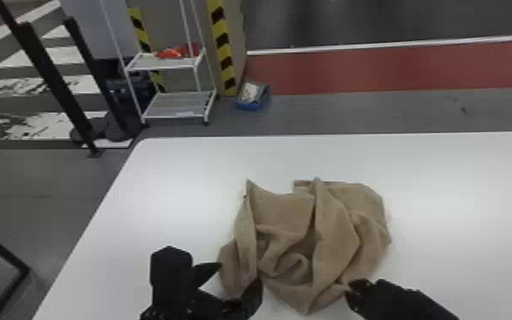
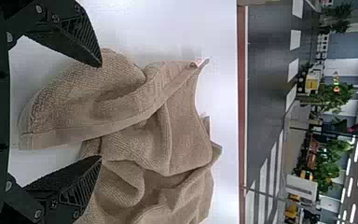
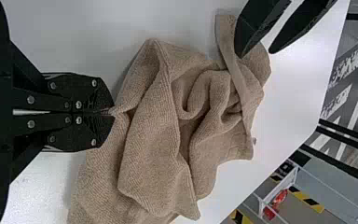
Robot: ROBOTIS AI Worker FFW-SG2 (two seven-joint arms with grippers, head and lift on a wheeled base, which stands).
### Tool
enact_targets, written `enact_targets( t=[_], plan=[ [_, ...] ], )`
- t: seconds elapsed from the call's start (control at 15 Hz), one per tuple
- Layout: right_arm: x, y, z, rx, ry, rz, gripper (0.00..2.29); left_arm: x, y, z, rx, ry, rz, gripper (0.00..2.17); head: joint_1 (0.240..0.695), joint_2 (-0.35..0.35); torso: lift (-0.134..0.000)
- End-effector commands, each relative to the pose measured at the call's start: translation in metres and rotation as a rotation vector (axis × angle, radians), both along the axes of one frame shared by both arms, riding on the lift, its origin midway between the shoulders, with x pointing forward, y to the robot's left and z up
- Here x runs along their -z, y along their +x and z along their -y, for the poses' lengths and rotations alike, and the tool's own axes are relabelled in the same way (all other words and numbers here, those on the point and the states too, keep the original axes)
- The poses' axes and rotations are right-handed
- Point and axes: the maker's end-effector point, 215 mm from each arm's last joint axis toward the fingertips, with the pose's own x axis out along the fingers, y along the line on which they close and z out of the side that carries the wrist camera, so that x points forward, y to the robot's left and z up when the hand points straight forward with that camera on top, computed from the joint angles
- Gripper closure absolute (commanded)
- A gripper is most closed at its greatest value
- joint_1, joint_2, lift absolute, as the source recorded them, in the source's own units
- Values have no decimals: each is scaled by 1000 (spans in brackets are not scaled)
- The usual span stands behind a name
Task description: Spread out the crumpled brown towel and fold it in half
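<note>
From my seat far away, I saw the crumpled brown cloth towel (image 1: 336,238) in a messy heap on the smooth white tabletop (image 1: 174,183). It was well apart from the far edge, and well apart from the left edge too. It had big bumpy folds all over, with a round curl in the part close to me. One pointy corner of it stuck out toward the far edge.

My black left gripper (image 1: 240,274) was at the near left side of the towel. Its two flat fingers stood wide apart. In its own wrist view, some towel showed in the space between the tips of the left gripper (image 2: 101,111), but I could not tell if they touched it.

My black right gripper (image 1: 350,286) was at the near right side of the towel. Its fingers were closed, and the right gripper (image 3: 113,112) had a small pinch of the towel in its tips.

Past the far edge, a white metal rack (image 1: 163,63) with a red thing (image 1: 178,51) on it stood on the floor, and a blue box (image 1: 253,102) sat near it.
</note>
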Motion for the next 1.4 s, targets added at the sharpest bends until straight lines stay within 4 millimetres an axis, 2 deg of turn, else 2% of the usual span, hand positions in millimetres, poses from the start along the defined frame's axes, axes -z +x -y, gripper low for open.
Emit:
enact_targets(
  t=[0.0,0.07,0.13,0.2,0.27,0.33,0.47,0.6,0.8,0.93,1.13,1.33],
  plan=[
    [-6,-1,0,3,5,9,1477,16,3,-5,-24,33,-50,326,695,185,-125],
    [-8,-1,0,3,6,12,1477,19,6,-9,-28,62,-51,444,695,188,-125],
    [-9,-2,0,4,7,13,1477,19,10,-12,-33,77,-46,697,695,193,-125],
    [-10,-2,2,7,8,14,1477,23,9,-12,-32,77,-55,1058,695,197,-125],
    [-10,-2,5,11,9,14,1477,23,10,-14,-36,77,-54,1609,695,200,-125],
    [-9,-1,7,15,6,14,1474,20,12,-18,-43,80,-48,1882,695,201,-125],
    [-12,5,19,31,3,25,1477,4,17,-24,-52,71,-18,1902,695,201,-125],
    [-23,20,42,52,5,65,1474,-15,12,-26,-54,19,-32,1899,695,195,-125],
    [-56,48,68,41,-7,168,1474,-33,0,-37,-57,-101,-128,1899,695,150,-125],
    [-72,61,72,18,-21,200,1474,-31,-8,-55,-98,-202,-224,1899,695,136,-125],
    [-93,82,114,40,-108,254,1470,-43,2,-91,-165,-225,-221,1899,695,144,-125],
    [-115,96,142,50,-183,325,1470,-53,10,-108,-203,-240,-217,1899,695,134,-125]
  ],
)
